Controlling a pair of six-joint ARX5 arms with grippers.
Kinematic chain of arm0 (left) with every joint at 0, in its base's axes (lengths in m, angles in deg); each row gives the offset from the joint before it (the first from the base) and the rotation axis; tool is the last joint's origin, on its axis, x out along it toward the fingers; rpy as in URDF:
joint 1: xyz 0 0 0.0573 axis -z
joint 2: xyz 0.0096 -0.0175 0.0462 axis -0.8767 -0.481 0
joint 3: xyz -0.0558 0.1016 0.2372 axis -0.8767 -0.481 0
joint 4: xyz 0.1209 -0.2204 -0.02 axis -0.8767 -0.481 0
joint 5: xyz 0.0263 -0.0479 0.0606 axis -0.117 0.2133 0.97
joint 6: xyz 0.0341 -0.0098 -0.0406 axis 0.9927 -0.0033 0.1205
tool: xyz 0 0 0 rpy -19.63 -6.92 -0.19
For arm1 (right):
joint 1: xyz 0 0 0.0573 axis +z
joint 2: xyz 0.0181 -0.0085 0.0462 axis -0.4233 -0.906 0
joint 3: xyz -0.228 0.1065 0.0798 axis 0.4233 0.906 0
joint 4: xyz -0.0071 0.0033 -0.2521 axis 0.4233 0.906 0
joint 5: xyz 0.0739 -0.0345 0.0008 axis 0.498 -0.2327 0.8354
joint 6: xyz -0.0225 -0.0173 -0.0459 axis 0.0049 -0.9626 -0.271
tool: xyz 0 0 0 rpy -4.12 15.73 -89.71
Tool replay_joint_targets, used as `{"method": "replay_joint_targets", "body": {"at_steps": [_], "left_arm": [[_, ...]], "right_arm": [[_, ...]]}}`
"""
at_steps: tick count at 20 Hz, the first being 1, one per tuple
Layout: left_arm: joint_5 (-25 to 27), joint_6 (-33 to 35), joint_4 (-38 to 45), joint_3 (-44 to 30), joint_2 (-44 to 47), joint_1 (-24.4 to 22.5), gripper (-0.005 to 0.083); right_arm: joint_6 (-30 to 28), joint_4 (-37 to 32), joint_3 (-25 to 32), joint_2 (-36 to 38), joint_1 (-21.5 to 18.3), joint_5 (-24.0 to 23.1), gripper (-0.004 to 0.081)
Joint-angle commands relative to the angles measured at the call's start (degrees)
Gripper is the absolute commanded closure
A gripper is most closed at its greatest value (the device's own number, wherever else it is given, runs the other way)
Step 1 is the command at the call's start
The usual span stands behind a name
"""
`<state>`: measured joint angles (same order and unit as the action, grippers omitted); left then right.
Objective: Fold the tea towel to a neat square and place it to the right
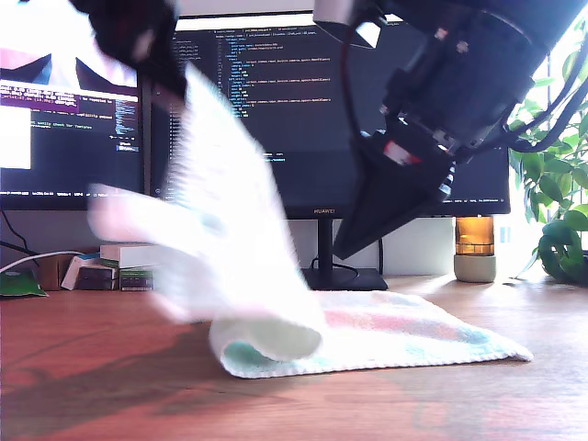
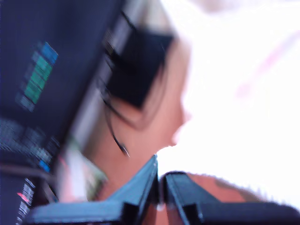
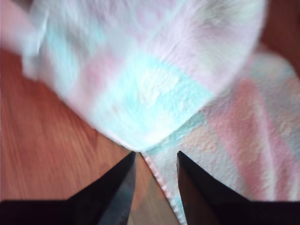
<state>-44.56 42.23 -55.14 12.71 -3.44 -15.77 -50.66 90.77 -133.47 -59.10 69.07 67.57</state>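
Wooden desk (image 1: 110, 386) fills the foreground, with two lit monitors behind it and a leafy plant (image 1: 556, 197) at the exterior view's right. Starting at the exterior view's left, a dark arm near the top edge carries one part of the tea towel (image 1: 367, 335) up off the wood; the raised cloth is blurred with motion and hangs in a loose curl down to a rounded fold near the middle. I judge this to be my first pincer (image 2: 160, 180): its wrist view shows the two tips pressed together with only a thin sliver between them and bright overexposed cloth just beyond, so it looks clamped on the tea towel, though the blur stops me seeing the pinch itself. Further toward the exterior view's right, the rest of the cloth lies flat on the desk in front of the monitor stand (image 1: 335, 276), its far corner pointing to that side. Above it hangs my second pincer (image 3: 154, 161), tips apart and holding nothing, poised over the hem where the curled layer meets the flat one. The step in hand looks like the first fold, with the lifted part being carried across the flat part. Next, I think, the raised edge must be laid down level with the opposite hem and released cleanly, without dragging the lower layer.
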Motion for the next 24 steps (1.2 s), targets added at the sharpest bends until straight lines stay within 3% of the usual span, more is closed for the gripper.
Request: {"method": "replay_joint_targets", "body": {"at_steps": [1,2,3,5,8,14,19,21,24], "left_arm": [[-1.2,-0.2,0.0,0.0,-2.4,0.0,0.0798],[-2.3,-0.5,0.1,0.3,-3.4,0.0,0.0798],[-3.3,-1.0,0.0,0.7,-4.5,0.0,0.0798],[-5.6,-2.1,0.0,1.7,-6.7,0.0,0.0798],[-6.8,-4.0,-1.8,5.0,-9.7,0.1,0.0798],[-12.6,-19.3,-9.7,16.6,-14.8,0.0,0.0798],[-18.7,-32.2,-10.1,19.4,-16.5,0.1,0.0798],[-20.9,-35.0,-9.8,19.4,-17.9,0.0,0.0798],[-22.5,-36.8,-8.7,19.4,-19.2,-0.1,0.0798]], "right_arm": [[5.3,0.0,-0.8,1.7,2.1,1.6,0.0480],[7.8,-0.2,-1.7,2.3,3.1,2.4,0.0451],[14.8,-0.7,-2.8,2.6,4.3,2.5,0.0432],[20.8,-1.0,-5.4,2.6,6.3,2.4,0.0418],[22.9,3.2,-8.9,2.6,7.7,2.4,0.0418],[31.4,9.2,-10.0,2.6,7.7,-0.9,0.0416],[41.5,14.4,-10.1,3.2,7.7,-4.1,0.0416],[41.8,16.6,-10.1,3.9,7.7,-4.1,0.0417],[37.3,17.9,-10.1,6.1,8.4,-4.3,0.0417]]}}
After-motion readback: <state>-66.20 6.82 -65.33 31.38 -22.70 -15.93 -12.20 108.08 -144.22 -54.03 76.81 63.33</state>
